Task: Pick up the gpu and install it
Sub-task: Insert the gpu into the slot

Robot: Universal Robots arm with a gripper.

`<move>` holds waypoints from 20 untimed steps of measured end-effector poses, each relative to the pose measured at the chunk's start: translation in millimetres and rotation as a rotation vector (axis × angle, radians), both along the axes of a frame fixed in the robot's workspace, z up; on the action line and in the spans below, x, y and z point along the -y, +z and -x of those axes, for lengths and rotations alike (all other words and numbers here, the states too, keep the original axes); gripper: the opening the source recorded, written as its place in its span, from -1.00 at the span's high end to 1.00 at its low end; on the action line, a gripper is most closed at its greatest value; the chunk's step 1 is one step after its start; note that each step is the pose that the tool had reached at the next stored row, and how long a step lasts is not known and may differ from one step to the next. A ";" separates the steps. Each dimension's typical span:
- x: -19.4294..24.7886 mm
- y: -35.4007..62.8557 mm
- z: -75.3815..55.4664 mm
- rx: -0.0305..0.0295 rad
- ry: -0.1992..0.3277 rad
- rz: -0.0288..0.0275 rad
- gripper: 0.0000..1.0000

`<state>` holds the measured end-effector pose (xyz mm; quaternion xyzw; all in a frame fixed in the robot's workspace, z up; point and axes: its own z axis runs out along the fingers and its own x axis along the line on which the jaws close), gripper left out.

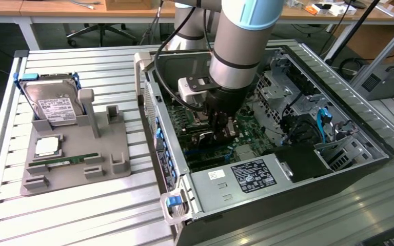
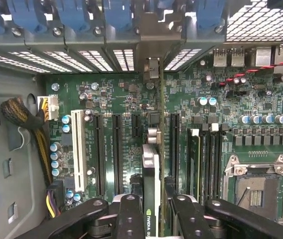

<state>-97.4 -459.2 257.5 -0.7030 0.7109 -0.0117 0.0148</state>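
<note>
**GPU held edge-on above the motherboard**

The gpu is a thin, flat card, seen edge-on in the wrist view: a black face with a green-and-white logo mark near the pincer and a silver metal bracket at its far end. It stands upright over the motherboard, in line with the long black expansion slots, and its bracket end reaches the perforated rear wall of the case, below the row of blue plastic slot clips. Whether the card's edge is seated in a slot cannot be told.

The pincer is closed on the gpu, its black fingers pressed against the two flat faces. In the exterior view the pincer is lowered into the open computer case, over the motherboard.

The motherboard is green and densely populated: cylindrical capacitors, one white slot beside the black ones, and a square metal processor socket.

Beside the case, on the ribbed aluminium bench, lies a grey moulded tray. It holds a silver hard drive with a white label and a narrow green memory stick.
</note>
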 end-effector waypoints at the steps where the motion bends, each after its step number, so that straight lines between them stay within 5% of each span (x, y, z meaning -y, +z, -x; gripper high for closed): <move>1: 0.0 -0.1 0.0 0.0000 0.000 0.0000 0.47; 20: -0.1 7.2 0.0 0.0003 0.000 -0.0006 0.47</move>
